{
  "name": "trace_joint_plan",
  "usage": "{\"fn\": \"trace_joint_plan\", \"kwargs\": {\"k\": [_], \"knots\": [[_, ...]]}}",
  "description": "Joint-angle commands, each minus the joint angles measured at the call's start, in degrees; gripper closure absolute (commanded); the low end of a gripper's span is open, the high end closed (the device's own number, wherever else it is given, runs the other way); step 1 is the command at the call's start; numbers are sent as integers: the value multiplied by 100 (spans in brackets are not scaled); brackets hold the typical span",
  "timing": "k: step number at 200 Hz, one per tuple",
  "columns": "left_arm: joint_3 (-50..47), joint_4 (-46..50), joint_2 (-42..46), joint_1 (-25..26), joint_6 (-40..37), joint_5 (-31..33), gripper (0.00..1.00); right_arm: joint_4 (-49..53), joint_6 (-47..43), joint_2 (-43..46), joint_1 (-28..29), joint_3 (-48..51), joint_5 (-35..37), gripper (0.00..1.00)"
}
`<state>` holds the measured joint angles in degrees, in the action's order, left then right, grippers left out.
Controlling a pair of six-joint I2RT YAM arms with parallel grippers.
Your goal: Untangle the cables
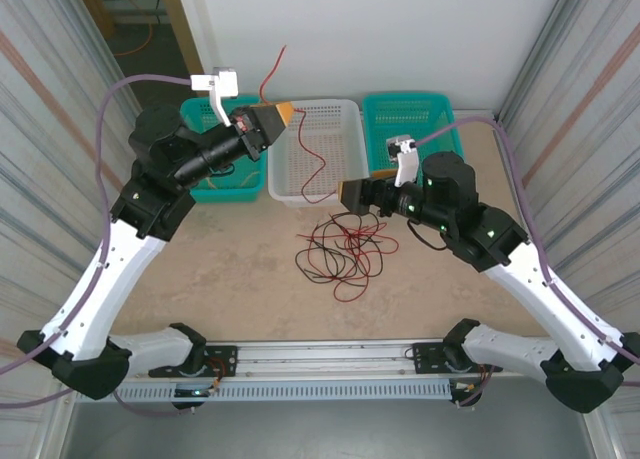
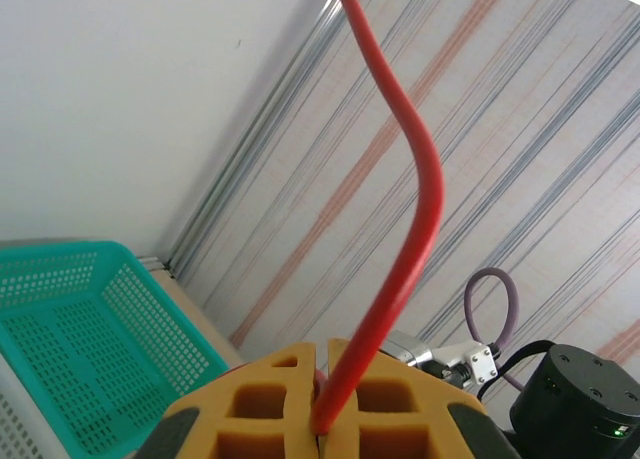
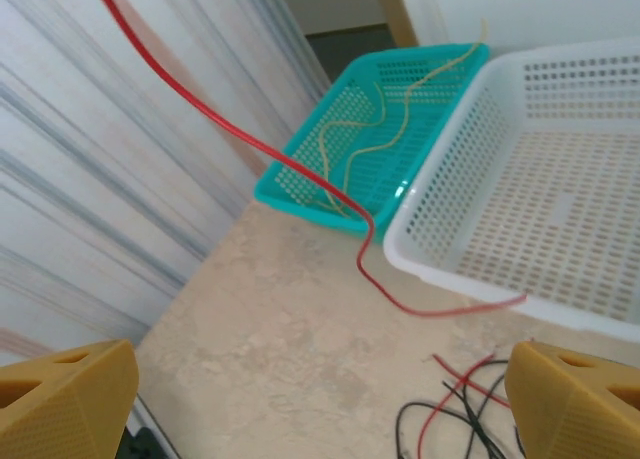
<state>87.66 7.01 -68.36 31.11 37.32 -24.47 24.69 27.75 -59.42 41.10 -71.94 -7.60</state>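
Observation:
My left gripper (image 1: pixel 285 112) is raised over the back of the table and shut on a red cable (image 1: pixel 312 159). Its orange fingers (image 2: pixel 270 399) pinch that red cable (image 2: pixel 420 189), whose short end sticks up past them. The long end hangs down across the white basket (image 1: pixel 283 169) and swings free near the basket's front wall (image 3: pixel 440 244). My right gripper (image 1: pixel 345 192) hovers beside the pile, jaws wide open and empty (image 3: pixel 320 389). A tangle of red and black cables (image 1: pixel 345 249) lies mid-table. Pale yellow cables (image 3: pixel 385 129) lie in a teal basket (image 3: pixel 300 194).
The left teal basket (image 1: pixel 225 191) and a right teal basket (image 1: pixel 405 104) flank the white basket at the back. Striped walls close both sides. Lilac hoses run along both arms.

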Motion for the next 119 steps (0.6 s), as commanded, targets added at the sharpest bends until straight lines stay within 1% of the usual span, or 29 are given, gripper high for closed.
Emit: {"fn": "trace_joint_plan", "kwargs": {"k": [1, 30, 56, 74, 87, 94, 104, 119], "knots": [[136, -316, -62, -26, 365, -196, 100, -454, -140, -281, -45, -161, -186, 8], [189, -408, -115, -26, 516, -310, 100, -619, -190, -823, -50, -464, -435, 12], [198, -416, -138, -26, 553, -369, 100, -553, -258, -1351, -45, -917, -670, 15], [169, -418, -136, -26, 562, -375, 100, -582, -289, -1574, -49, -1083, -767, 21], [133, -411, -115, -29, 550, -346, 100, -590, -316, -1667, -37, -1163, -858, 32], [121, -404, -100, -35, 535, -331, 100, -606, -331, -1686, -38, -1160, -883, 40], [116, -395, -99, -52, 525, -326, 100, -631, -318, -1688, -40, -1147, -860, 57], [96, -388, -90, -77, 529, -327, 100, -625, -330, -1681, -38, -1129, -871, 76]]}}
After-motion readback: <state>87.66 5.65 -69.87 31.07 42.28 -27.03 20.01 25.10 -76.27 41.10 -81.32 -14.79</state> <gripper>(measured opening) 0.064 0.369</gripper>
